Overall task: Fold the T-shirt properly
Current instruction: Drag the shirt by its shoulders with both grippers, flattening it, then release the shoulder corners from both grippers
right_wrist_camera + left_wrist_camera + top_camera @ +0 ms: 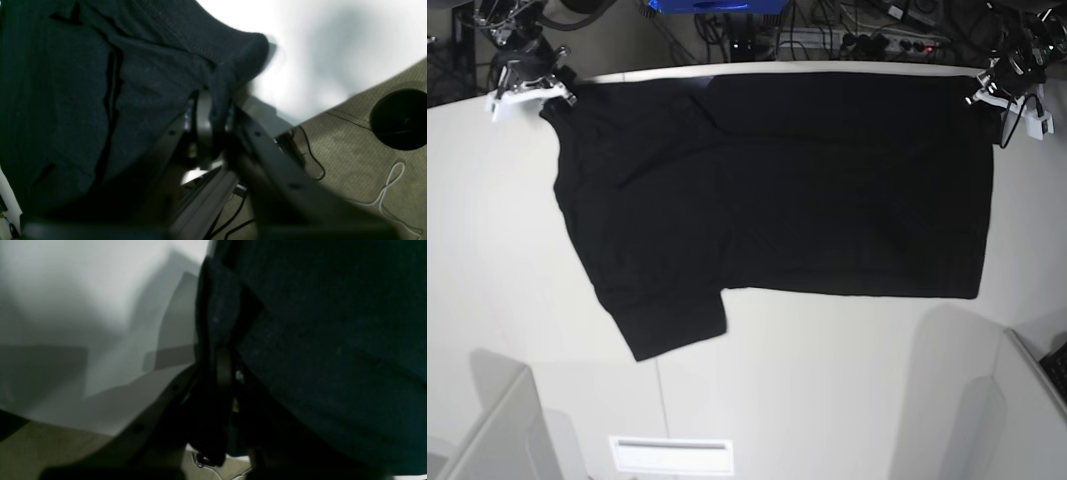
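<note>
The T-shirt (777,190), plain matte black knit, lies flat on the white surface (507,250), its long axis running from one gripper to the other. At the far edge, the left gripper (989,90) is clamped on one corner. The right gripper (545,92) has cloth between its jaws at the other; whether it grips cannot be told.

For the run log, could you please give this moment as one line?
T-shirt: spread on table | left tool: shut on T-shirt corner | right tool: at other corner, grip unclear

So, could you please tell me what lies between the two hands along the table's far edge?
In the base view, only the T-shirt stretches between the right hand and the left hand.
</note>
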`<state>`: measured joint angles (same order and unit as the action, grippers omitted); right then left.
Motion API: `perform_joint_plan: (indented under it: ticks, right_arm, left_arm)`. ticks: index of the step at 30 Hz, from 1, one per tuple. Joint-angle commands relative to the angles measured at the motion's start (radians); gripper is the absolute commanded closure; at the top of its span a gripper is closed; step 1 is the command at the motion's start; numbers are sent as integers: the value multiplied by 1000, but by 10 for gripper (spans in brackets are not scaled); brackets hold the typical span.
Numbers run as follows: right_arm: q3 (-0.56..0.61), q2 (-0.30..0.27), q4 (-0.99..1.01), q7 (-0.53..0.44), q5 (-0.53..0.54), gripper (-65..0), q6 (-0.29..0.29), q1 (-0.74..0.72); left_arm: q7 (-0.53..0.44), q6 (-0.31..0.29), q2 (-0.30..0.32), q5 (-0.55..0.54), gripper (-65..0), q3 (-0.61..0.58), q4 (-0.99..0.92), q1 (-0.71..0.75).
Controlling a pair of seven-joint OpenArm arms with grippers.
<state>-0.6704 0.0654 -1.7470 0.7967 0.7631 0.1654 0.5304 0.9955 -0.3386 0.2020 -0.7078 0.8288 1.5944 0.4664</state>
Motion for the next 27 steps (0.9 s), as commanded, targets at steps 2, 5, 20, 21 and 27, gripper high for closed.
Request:
perform_joint_plan:
  ticks: [2, 5, 20, 21, 27]
  right_arm:
    - [-10, -9, -18, -6, 5, -252, 3, 10]
    - [-12, -9, -18, -7, 5, -261, 3, 12]
    - [-173, -11, -104, -1, 2, -266, 4, 12]
    - [-171, -11, -129, -1, 2, -266, 4, 10]
    - [-82, -66, -170, 48, -1, -266, 4, -76]
  left_arm:
    - [-5, 3, 15, 0, -69, 11, 16, 9]
    - [-5, 3, 14, 0, -270, 11, 16, 9]
    - [-5, 3, 27, -2, -541, 245, 21, -2]
    - [-5, 3, 35, -2, -541, 258, 33, -2]
    - [-5, -21, 37, -3, -512, 300, 145, -2]
